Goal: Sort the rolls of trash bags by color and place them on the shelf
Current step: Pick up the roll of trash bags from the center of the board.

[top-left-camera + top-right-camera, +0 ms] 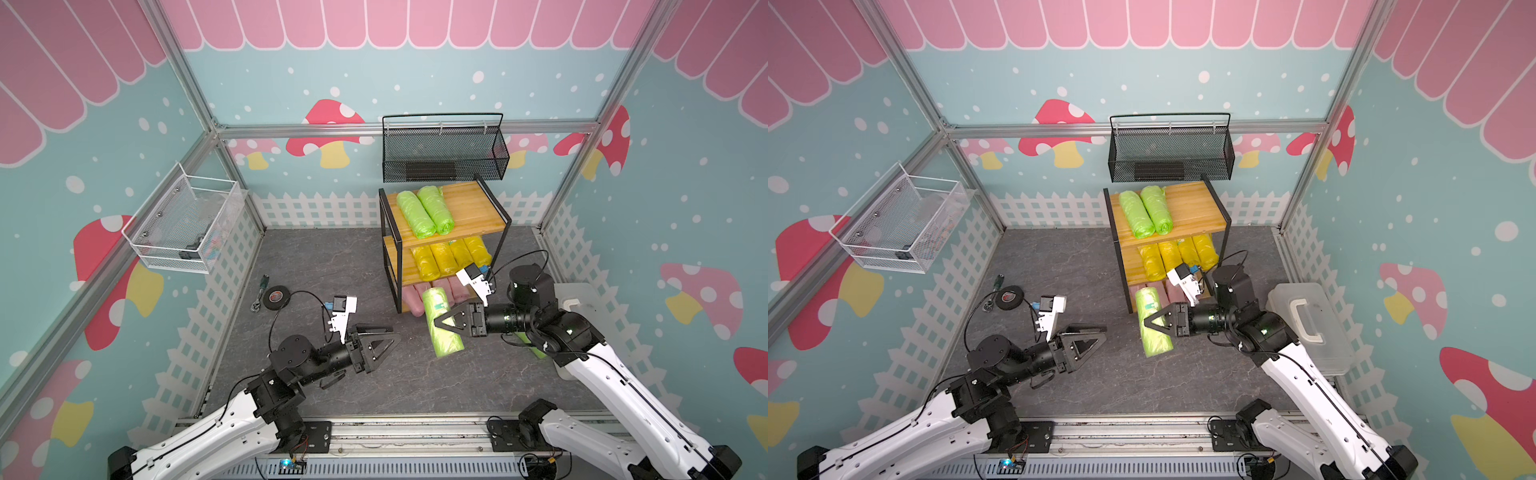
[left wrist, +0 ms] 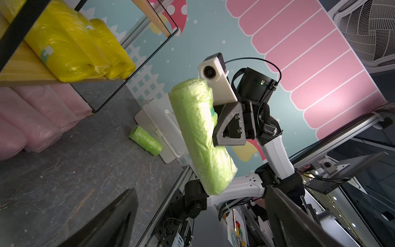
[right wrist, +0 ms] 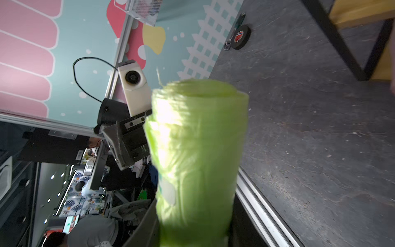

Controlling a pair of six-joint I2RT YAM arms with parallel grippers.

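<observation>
My right gripper (image 1: 438,322) is shut on a lime green roll (image 1: 446,345) and holds it above the floor in front of the shelf (image 1: 469,203). The roll fills the middle of the right wrist view (image 3: 196,149). Two green rolls (image 1: 424,212) lie on the top board, several yellow rolls (image 1: 451,255) on the middle one, and pink rolls (image 1: 411,301) at the bottom. Another green roll (image 2: 145,142) lies on the floor by the white box, mostly under the right arm in both top views. My left gripper (image 1: 392,334) stands open and empty, left of the held roll.
A black tape roll (image 1: 277,296) and a ratchet tool (image 1: 259,293) lie on the floor at the left. A white wire basket (image 1: 187,226) hangs on the left wall, a black mesh basket (image 1: 444,151) above the shelf. A clear lidded box (image 1: 1308,324) sits at the right.
</observation>
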